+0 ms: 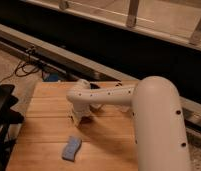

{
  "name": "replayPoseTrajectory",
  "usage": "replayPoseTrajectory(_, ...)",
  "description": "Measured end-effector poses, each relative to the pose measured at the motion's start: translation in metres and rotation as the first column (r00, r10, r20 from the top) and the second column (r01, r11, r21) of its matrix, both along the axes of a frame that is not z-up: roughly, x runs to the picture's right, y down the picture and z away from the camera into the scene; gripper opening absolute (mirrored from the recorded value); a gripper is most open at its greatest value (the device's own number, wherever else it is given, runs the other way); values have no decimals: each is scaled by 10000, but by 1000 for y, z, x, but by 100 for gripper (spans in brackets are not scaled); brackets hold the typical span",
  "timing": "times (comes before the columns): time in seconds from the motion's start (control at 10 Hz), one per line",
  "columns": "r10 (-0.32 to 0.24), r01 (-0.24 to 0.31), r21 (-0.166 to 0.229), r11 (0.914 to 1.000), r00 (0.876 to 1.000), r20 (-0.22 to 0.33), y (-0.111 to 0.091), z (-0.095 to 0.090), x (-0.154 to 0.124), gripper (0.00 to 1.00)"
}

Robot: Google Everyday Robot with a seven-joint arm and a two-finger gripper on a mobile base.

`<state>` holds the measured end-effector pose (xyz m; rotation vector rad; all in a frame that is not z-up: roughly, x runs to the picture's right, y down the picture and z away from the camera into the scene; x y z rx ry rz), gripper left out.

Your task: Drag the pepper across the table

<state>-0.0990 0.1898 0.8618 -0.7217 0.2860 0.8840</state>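
Note:
The table (49, 135) is a light-brown wooden top of planks. My white arm reaches over it from the right. My gripper (79, 117) points down at the tabletop, left of the middle and touching or just above the wood. The pepper does not show; it may be hidden under the gripper. A blue wavy sponge (71, 148) lies on the table in front of the gripper, apart from it.
A black object (3, 112) stands off the table's left edge. Cables (31, 67) lie on the floor behind the table, in front of a dark wall with a rail. My arm's large white elbow (156, 125) covers the table's right side.

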Motion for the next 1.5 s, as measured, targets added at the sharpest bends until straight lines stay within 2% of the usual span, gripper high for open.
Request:
replayPoseTrajectory(0.5, -106, 106, -77, 9999, 9999, 41, 0, -6, -4, 16)
replayPoseTrajectory(0.8, -674, 679, -224, 9974, 9975, 206, 0, -12, -41, 16)
replayPoseTrajectory(1.1, -982, 990, -285, 9947, 9948, 280, -1, -15, -57, 16)
replayPoseTrajectory(1.5, -1469, 1485, -332, 9884, 9881, 461, -2, -22, -102, 16)
